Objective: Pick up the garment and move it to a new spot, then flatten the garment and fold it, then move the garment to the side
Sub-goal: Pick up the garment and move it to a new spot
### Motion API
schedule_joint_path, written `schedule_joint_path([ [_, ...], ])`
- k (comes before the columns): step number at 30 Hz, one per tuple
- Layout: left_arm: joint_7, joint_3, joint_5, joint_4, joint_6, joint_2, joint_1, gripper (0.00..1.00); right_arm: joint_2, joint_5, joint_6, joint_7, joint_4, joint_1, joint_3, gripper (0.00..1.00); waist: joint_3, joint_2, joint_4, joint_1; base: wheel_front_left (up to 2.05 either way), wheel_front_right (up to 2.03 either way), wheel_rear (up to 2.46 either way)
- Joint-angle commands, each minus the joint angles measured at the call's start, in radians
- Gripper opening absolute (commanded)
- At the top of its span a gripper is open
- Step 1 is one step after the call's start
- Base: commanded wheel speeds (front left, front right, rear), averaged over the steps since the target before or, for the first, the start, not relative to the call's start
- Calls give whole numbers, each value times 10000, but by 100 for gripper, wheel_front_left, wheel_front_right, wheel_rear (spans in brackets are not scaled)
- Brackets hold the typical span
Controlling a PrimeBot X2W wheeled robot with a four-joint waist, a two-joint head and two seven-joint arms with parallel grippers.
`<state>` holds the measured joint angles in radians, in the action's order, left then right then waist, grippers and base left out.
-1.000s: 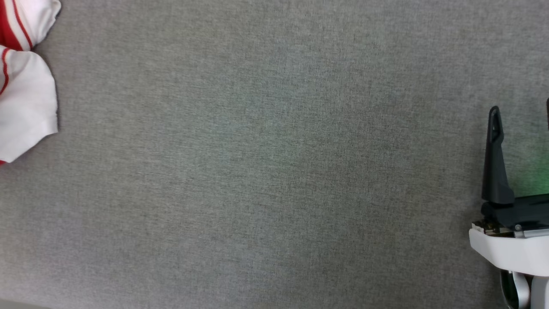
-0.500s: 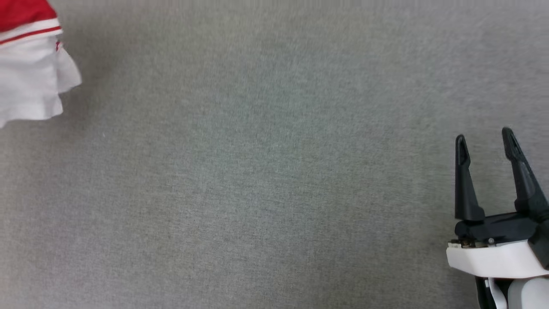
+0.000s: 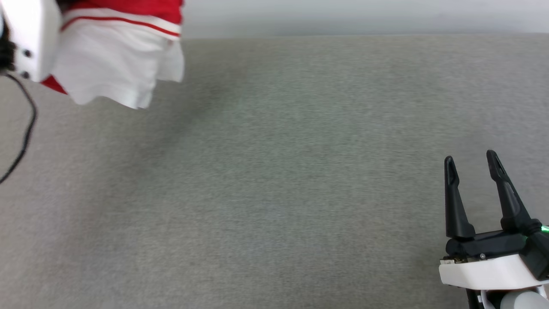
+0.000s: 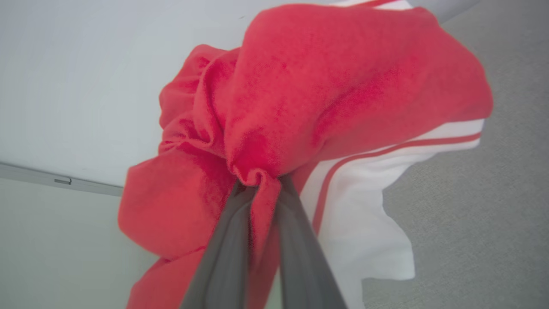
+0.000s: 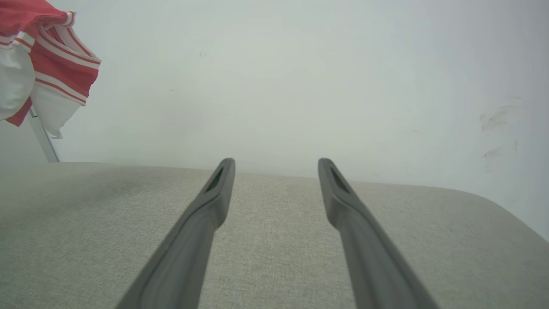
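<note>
Grips the garment with the left pincer: fingers almost together, a bunched red fold pinched between the tips. Holds it up off the bench. In the left wrist view, red cloth bulging above the tips, and a white sleeve with a red stripe hanging to the right. In the head view, at the upper left, the white sleeve and red-striped seam draped beside the pale wrist housing, hem clear of the bench, a faint shadow beneath. Down that view's left edge, a thin black cable.

Holds the right pincer wide open at the lower right of the head view, fingers pointing up that view. Nothing between them, and well apart from the garment. Above the bench, not touching it.

Underneath, a bench covered in grey woven fabric, with a rounded far corner at the right of the right wrist view. Behind it, a plain pale wall with a few dark scuffs at the right. On the wall, in the left wrist view, a thin grey rail.
</note>
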<state>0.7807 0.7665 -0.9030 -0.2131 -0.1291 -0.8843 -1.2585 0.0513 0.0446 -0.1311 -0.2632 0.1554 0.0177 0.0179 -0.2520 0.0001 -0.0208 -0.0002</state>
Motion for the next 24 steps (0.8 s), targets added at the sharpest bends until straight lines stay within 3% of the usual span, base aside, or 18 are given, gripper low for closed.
schedule_joint_path([
  [1, -64, 242, -58, 59, 16, 189, -163, 0, -18, 83, 7, -24, -19, -58, -38, 100, 211, -1, 586, 2, 0, 0, 0],
  [14, -1061, 2834, -340, -162, 16, 2449, -167, 0, -20, 369, 7, -24, -79, 54, -102, 100, -206, -1, 2330, 2, 0, 0, 0],
  [24, -1760, 4802, -620, -404, 14, 3647, 963, 0, -20, 566, 7, -24, -121, 219, -102, 100, -746, -1, 2735, 2, 0, 0, 0],
])
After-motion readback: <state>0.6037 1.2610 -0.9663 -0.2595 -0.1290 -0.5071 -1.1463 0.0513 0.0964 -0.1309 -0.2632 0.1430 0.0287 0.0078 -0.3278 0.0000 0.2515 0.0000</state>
